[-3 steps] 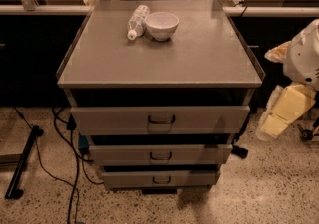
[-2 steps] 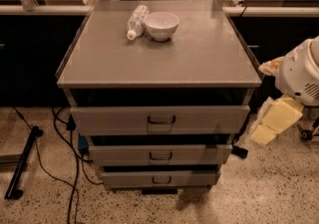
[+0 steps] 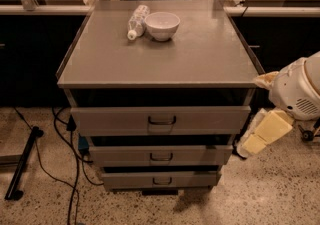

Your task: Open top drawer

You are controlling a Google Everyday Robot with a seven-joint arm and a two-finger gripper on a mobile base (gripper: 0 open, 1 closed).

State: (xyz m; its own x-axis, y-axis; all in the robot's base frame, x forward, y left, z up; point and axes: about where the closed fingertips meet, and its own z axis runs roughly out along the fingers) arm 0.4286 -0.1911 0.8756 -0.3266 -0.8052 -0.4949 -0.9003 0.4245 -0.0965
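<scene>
The top drawer (image 3: 110, 120) is the widest of three grey metal drawers in a cabinet, just under the grey cabinet top (image 3: 200, 54). Its small dark loop handle (image 3: 161, 120) sits at the centre of the flat front. A dark gap shows above the drawer front. My gripper (image 3: 258, 138), cream-coloured, hangs from the white arm (image 3: 300, 91) at the cabinet's right side, level with the top and middle drawers. It is to the right of the top drawer's end, well away from the handle, and holds nothing that I can see.
A white bowl (image 3: 161, 25) and a lying plastic bottle (image 3: 137, 21) rest at the back of the cabinet top. The middle drawer (image 3: 120, 155) and bottom drawer (image 3: 125, 179) are below. Black cables (image 3: 62, 139) and a dark bar (image 3: 22, 161) lie on the speckled floor at left.
My arm and gripper have moved left and a little down, closer to the cabinet's right side. The drawers, bowl and bottle have not moved.
</scene>
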